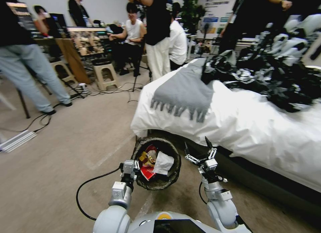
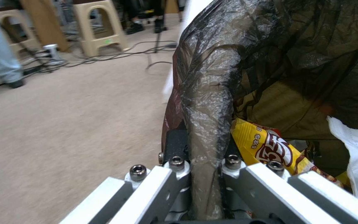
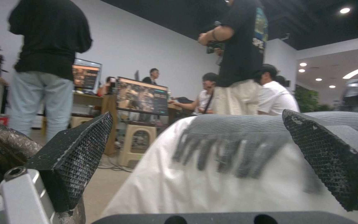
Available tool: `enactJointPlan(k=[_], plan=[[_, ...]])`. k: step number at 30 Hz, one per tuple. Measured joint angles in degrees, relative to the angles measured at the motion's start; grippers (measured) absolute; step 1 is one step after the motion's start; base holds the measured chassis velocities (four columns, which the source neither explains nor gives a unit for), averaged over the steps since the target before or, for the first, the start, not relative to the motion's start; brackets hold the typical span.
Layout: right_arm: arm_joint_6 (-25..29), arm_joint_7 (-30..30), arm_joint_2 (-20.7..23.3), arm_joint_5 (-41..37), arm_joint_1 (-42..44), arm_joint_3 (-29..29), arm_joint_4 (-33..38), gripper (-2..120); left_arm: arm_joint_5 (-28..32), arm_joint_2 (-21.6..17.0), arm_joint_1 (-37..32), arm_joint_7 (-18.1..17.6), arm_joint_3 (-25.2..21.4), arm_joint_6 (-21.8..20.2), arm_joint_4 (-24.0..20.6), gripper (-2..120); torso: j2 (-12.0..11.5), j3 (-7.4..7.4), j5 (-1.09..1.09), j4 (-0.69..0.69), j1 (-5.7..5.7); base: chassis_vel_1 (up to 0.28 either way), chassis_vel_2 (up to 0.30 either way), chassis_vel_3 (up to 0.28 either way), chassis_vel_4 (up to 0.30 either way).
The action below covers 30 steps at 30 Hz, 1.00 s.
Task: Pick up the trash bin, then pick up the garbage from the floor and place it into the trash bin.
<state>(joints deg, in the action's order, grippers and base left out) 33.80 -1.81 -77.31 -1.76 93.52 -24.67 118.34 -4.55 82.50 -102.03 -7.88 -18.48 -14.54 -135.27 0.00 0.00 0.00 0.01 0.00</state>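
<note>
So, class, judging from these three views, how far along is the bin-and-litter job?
Done: the trash bin is picked up by its rim, the left gripper shut on the bag-covered edge, and a yellow snack packet, a red wrapper and white paper already lie inside. In hand: the right gripper hangs open beside the bin, carrying nothing. Left: no more litter shows on the carpet here.

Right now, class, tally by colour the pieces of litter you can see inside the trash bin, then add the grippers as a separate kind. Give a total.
In the trash bin, held at its rim by the left gripper:
Yellow packet: 1
Red wrapper: 1
White paper: 1
Grippers, with the right gripper open beside the bin: 2
Total: 5
</note>
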Motion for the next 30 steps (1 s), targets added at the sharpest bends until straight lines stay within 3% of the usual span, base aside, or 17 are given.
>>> enactJointPlan(k=[30], plan=[[0.04, -0.43, -0.24, 0.42, -0.02, 0.70, -0.37, 100, -0.13, 0.15, -0.06, 0.05, 0.03, 0.25, 0.05, 0, 0.00, 0.00, 0.00, -0.01, -0.01, 0.126, 0.126, 0.120, 0.120]])
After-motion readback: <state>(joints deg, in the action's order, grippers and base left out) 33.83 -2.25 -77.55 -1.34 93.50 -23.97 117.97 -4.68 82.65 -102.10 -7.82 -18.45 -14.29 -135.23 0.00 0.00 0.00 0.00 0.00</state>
